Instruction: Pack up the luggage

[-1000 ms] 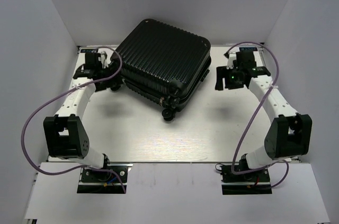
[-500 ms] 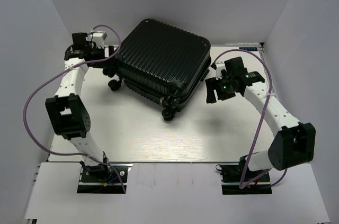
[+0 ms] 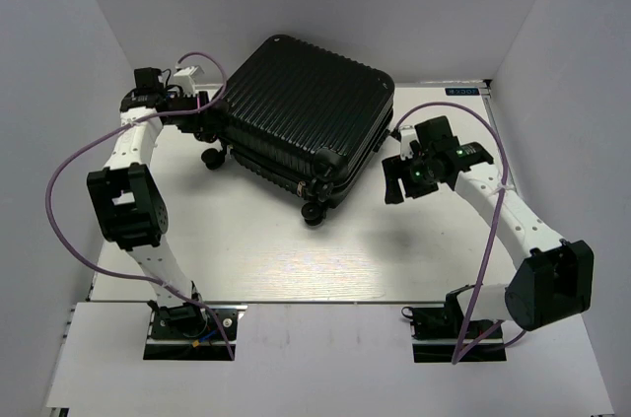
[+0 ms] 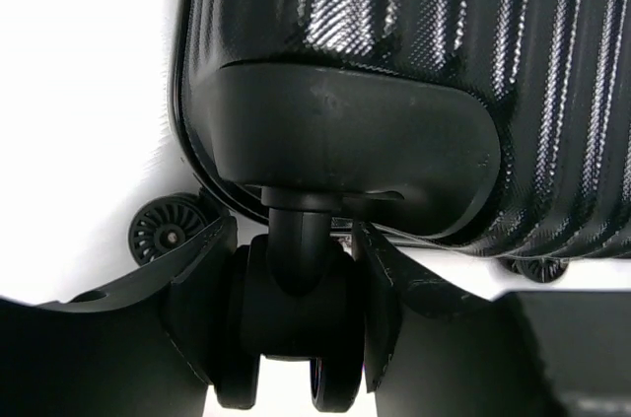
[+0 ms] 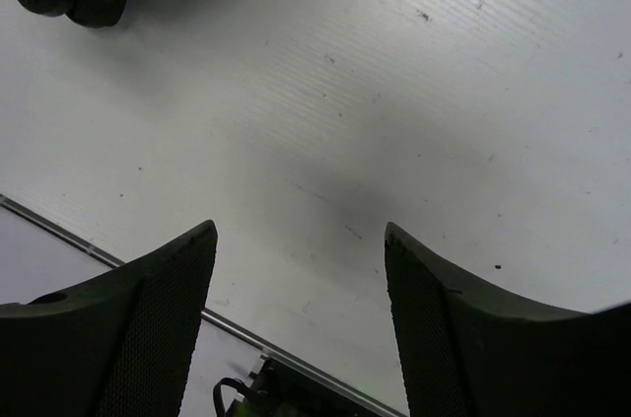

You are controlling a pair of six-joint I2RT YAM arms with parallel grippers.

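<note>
The luggage (image 3: 301, 116) lies closed and flat on the far middle of the table (image 3: 296, 259), turned askew with its ribbed shell up; from that I judge the step in hand is shifting or opening the case. To do it well, the right gripper (image 3: 394, 177) should come in and steady the near right edge before any pull; the hold on the caster wheel (image 4: 296, 338) is better taken on the fork than on the rolling tyre, lest it swivel and slip; pull slowly. Right arm: elbow near, forearm reaching left, claw released, fingers spread wide over bare table, just beside the luggage but apart from it. Left arm: stretched far along the left side, wrist bent in toward the case's near left corner; the left gripper (image 4: 296, 269) appears clenched on that wheel.
</note>
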